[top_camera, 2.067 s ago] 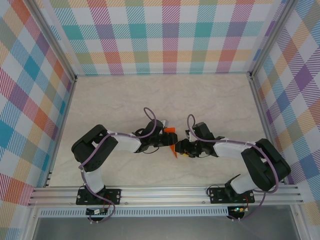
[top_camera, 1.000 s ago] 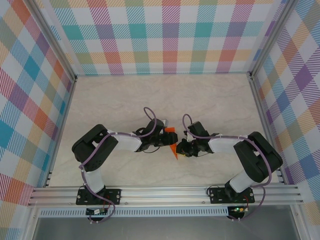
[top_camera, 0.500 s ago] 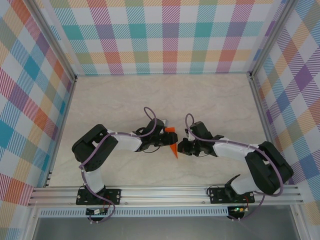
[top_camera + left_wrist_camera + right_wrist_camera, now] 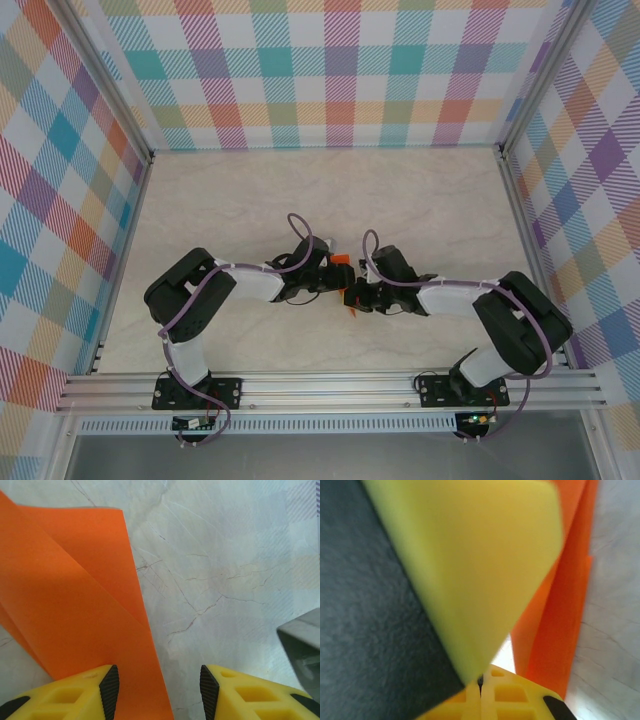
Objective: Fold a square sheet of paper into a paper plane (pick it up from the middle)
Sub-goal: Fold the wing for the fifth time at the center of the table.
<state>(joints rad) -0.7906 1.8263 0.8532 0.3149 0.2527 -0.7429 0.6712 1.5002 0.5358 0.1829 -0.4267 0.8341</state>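
Note:
The square sheet of paper is folded into a narrow orange paper plane (image 4: 342, 263) that lies on the marbled table between the two grippers, mostly hidden under them. In the left wrist view the plane (image 4: 70, 610) lies flat with layered creases. My left gripper (image 4: 159, 690) is open; the paper's right edge runs between its pads (image 4: 109, 685) and the left finger sits over the paper. From above, the left gripper (image 4: 333, 280) meets the right gripper (image 4: 352, 297). My right gripper (image 4: 480, 682) is shut, with nothing visible between its fingers. The paper (image 4: 565, 605) stands just to its right, and the left gripper's yellow finger (image 4: 480, 565) is close in front.
Plaid walls (image 4: 330, 70) enclose the table (image 4: 420, 200) at the back and on both sides. An aluminium rail (image 4: 330, 388) runs along the near edge by the arm bases. Bare tabletop stretches behind the grippers.
My right gripper has closed and shifted left, up against the left gripper, and the plane's lower tip still shows below it. The left arm has stayed in place.

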